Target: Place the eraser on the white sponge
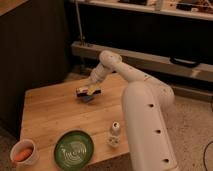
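Observation:
My arm reaches from the right over the wooden table (50,112). The gripper (90,90) hangs low over the table's far middle. Right at it is a small cluster: a pale whitish block (81,91) that may be the white sponge, and a dark bluish piece (89,98) just below the fingertips that may be the eraser. The gripper covers part of both. I cannot tell whether it is holding either one.
A green plate (74,148) lies near the front edge. A white bowl (24,152) with something orange in it stands at the front left corner. A small white bottle (114,134) stands at the front right, close to my arm's base. A dark cabinet stands behind the table on the left.

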Robot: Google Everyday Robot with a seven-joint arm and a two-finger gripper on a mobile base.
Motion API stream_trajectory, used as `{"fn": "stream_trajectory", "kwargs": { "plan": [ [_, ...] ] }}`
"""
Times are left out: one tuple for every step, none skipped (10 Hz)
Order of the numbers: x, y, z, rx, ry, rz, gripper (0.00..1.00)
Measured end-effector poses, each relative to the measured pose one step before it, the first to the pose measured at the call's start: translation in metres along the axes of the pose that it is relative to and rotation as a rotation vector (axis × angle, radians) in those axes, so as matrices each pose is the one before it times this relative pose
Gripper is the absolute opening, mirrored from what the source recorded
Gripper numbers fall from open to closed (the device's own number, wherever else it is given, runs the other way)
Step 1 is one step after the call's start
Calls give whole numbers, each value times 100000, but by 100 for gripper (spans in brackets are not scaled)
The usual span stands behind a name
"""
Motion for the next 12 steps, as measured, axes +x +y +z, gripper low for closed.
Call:
{"fn": "stream_trajectory", "kwargs": {
  "plan": [
    [50, -282, 102, 495, -610, -328, 0],
    [225, -335, 163, 390, -986, 5, 2],
    [149, -231, 174, 120, -999, 383, 10],
    [153, -91, 190, -29, -553, 247, 18],
    [111, -257, 121, 94, -348, -52, 32],
    [-191, -164, 288, -457, 379, -466, 41],
    [-399, -137, 479, -916, 315, -621, 51],
    [-169, -137, 266, -246, 121, -255, 58],
    [-52, 7, 349, -1060, 492, -229, 72],
    [-37, 52, 246, -509, 324, -194, 79],
    [0, 27, 288, -387, 66, -12, 80],
    [218, 28, 213, -250, -40, 347, 80]
  ]
}}
